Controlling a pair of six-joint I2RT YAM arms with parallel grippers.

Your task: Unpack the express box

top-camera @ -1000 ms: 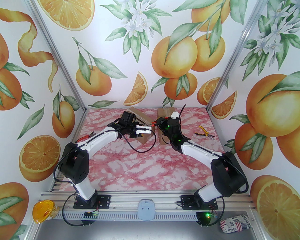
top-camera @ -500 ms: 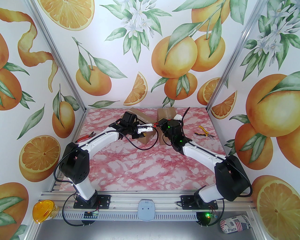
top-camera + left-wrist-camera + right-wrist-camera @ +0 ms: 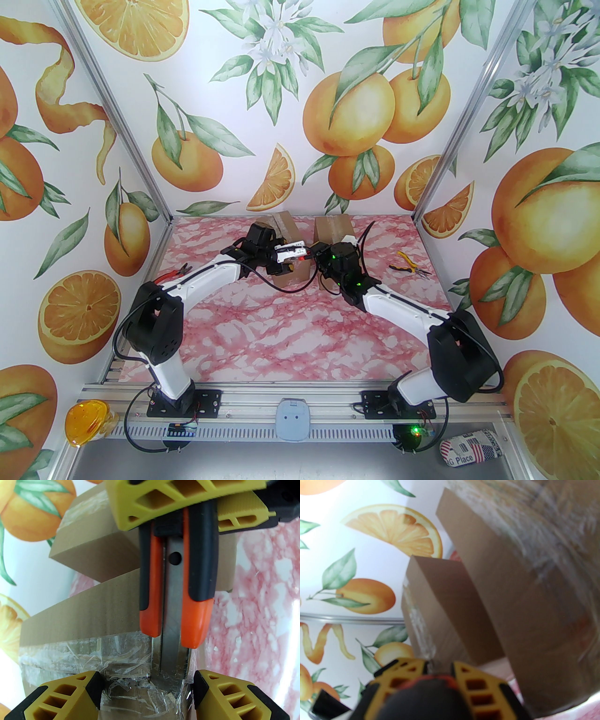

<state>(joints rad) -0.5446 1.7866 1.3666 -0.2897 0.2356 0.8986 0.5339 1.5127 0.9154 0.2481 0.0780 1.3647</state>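
Observation:
Two brown cardboard express boxes stand at the back of the table: the left one and the right one. My left gripper hovers over the left box, open, its yellow fingers wide apart on either side of crumpled clear tape. My right gripper is shut on an orange-and-black cutter. The cutter's grey blade tip rests on the tape between my left fingers. In the top view both grippers meet above the left box, left gripper beside right gripper.
Yellow-handled pliers lie on the pink marble table to the right. A red-handled tool lies by the left wall, partly behind my left arm. Printed walls close in the back and sides. The second box stands to the right of the taped one.
My left gripper has opened. The left box now stands straighter, no longer tilted. My right arm has hardly moved, still holding the cutter up to my left gripper.

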